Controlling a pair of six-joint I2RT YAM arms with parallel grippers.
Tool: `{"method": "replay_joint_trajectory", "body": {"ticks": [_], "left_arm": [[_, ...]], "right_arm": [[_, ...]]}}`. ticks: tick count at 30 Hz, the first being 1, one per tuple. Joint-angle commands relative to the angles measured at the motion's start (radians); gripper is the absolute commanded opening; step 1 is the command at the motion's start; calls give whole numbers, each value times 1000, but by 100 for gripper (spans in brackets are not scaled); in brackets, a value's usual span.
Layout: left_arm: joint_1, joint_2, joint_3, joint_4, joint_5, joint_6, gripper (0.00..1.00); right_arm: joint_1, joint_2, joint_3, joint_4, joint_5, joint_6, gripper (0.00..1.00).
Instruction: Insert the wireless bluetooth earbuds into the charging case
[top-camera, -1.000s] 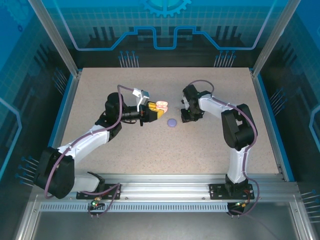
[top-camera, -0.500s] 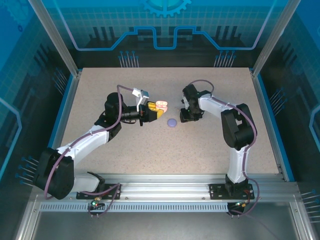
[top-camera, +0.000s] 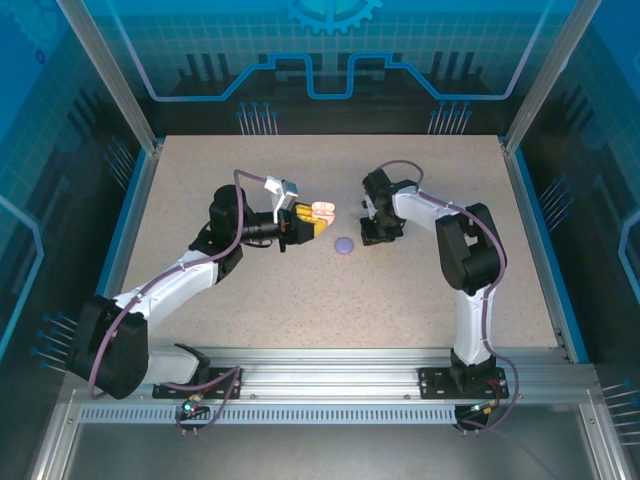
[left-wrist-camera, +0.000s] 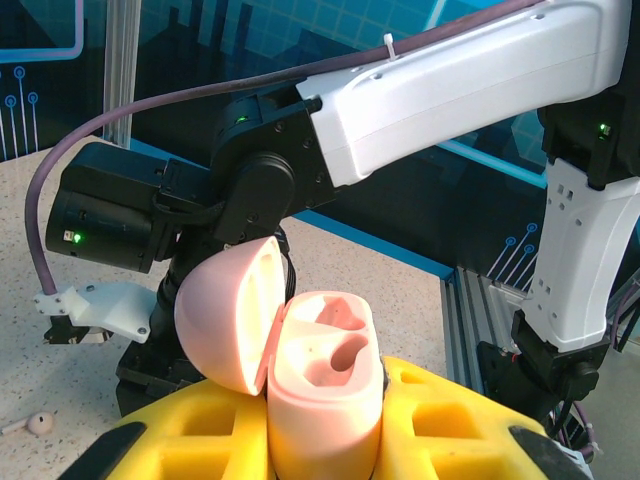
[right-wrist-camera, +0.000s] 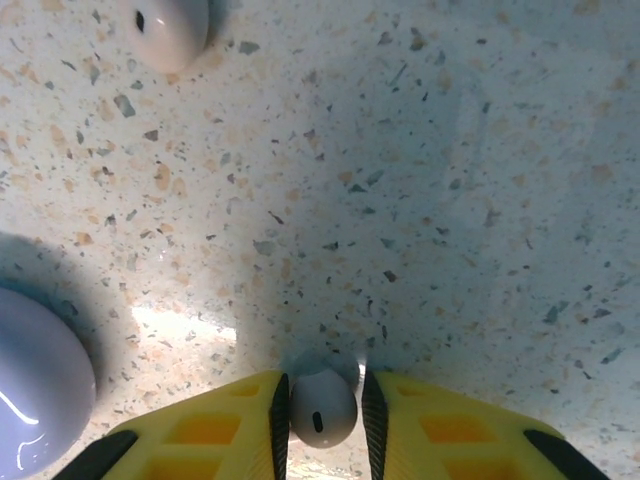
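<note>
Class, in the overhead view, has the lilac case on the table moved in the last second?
No. The lilac case lies where it did, measured against the table's blue right edge.

The pink charging case stands upright in the left pincer. Its lid is swung open to one side, showing the moulded wells. The round lilac case lies shut on the counter. One pale bud sits on the counter, between the right pincer's part-open fingers. A second pale bud lies well apart.
</note>
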Motion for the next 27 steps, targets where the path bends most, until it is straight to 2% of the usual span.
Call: {"method": "replay_joint_trajectory", "body": {"ticks": [1, 9, 17, 27], "left_arm": [[8, -25, -3, 1, 0, 24, 1], [10, -25, -5, 2, -2, 23, 1], [9, -27, -5, 4, -1, 19, 1], [11, -17, -1, -12, -12, 11, 2]], "right_arm": [[21, 36, 19, -55, 58, -39, 29], [28, 46, 17, -82, 75, -109, 30], [31, 44, 11, -75, 77, -114, 21], [26, -72, -52, 5, 99, -100, 18]]}}
